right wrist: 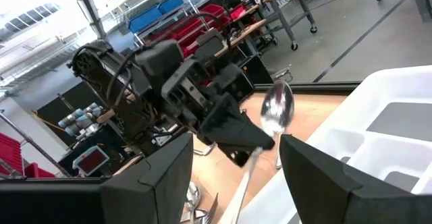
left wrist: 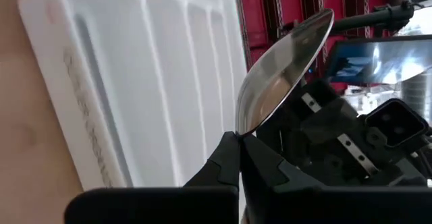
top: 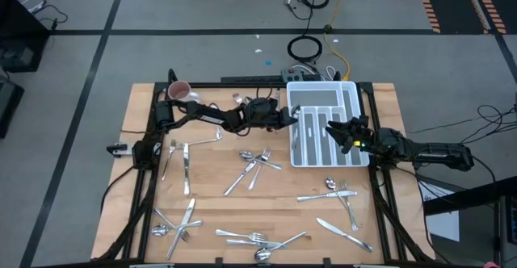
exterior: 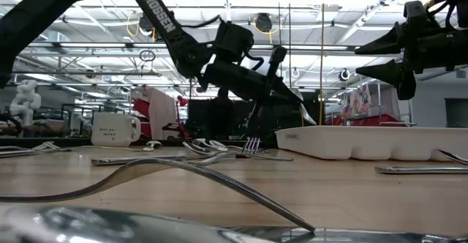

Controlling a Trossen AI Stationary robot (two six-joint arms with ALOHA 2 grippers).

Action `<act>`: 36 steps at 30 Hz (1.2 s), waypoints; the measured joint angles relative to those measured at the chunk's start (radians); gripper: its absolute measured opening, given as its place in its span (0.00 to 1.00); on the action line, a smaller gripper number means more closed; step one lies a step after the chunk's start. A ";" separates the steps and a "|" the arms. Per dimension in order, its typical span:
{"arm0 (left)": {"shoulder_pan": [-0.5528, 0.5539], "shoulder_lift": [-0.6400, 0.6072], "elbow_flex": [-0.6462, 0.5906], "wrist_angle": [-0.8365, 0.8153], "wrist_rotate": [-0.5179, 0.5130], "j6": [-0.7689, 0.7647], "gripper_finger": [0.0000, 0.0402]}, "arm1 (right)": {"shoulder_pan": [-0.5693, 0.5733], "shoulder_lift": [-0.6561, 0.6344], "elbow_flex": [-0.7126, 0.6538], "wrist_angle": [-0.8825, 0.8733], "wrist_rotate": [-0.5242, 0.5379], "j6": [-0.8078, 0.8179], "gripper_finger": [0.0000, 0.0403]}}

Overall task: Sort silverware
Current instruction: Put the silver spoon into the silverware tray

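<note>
The left tool is pinching a shiny silver metal spoon by its handle over the left edge of the white compartmented plastic tray; the right tool is hovering open over it. Held so thinly, the spoon could swivel and land in the wrong slot.

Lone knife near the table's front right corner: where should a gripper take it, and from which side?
Judging by the high view, the knife lies flat and diagonal on the table, clear of the neighbouring fork. Best guess: come straight down and pinch across the narrow handle near mid-length, fingers square to its long axis.
</note>
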 joint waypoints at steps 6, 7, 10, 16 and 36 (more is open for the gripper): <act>-0.025 0.089 0.000 0.140 0.015 -0.124 0.00 | 0.000 0.000 0.000 0.000 0.000 0.000 0.53; -0.026 0.095 0.000 0.142 0.014 -0.131 0.00 | 0.000 0.000 0.000 0.000 0.000 0.000 0.53; -0.030 0.108 0.000 0.144 0.013 -0.134 0.00 | 0.000 0.000 0.000 0.000 0.000 0.000 0.53; -0.029 0.112 0.000 0.104 0.011 -0.159 0.00 | 0.000 0.000 0.000 0.000 0.000 -0.002 0.53; -0.030 0.109 0.001 0.061 -0.032 -0.182 0.06 | 0.000 0.000 0.000 0.000 0.000 -0.007 0.53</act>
